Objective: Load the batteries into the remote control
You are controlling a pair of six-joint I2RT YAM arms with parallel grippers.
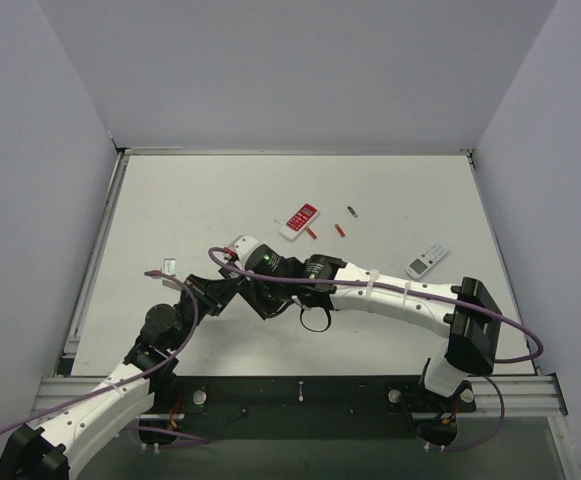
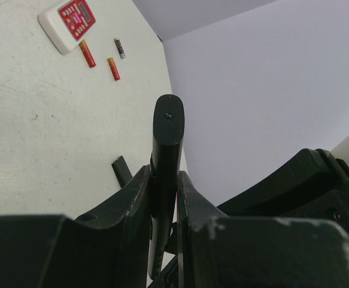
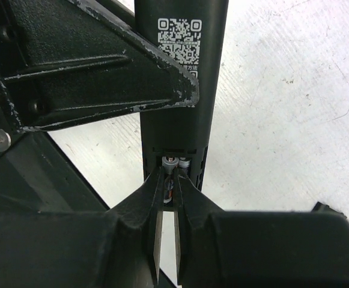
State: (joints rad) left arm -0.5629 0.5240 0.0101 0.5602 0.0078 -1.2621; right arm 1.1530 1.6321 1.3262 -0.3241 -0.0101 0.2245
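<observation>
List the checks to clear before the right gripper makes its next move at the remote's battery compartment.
1. Remote control clamped in the left gripper: ok.
2. Battery compartment uncovered and facing the right gripper: ok.
3. Right gripper's closed tips at the compartment mouth: ok.
4. Battery seated flat in its slot: cannot tell, the tips hide it.
5. Loose batteries in sight on the table, beside the red-and-white remote: ok.
</observation>
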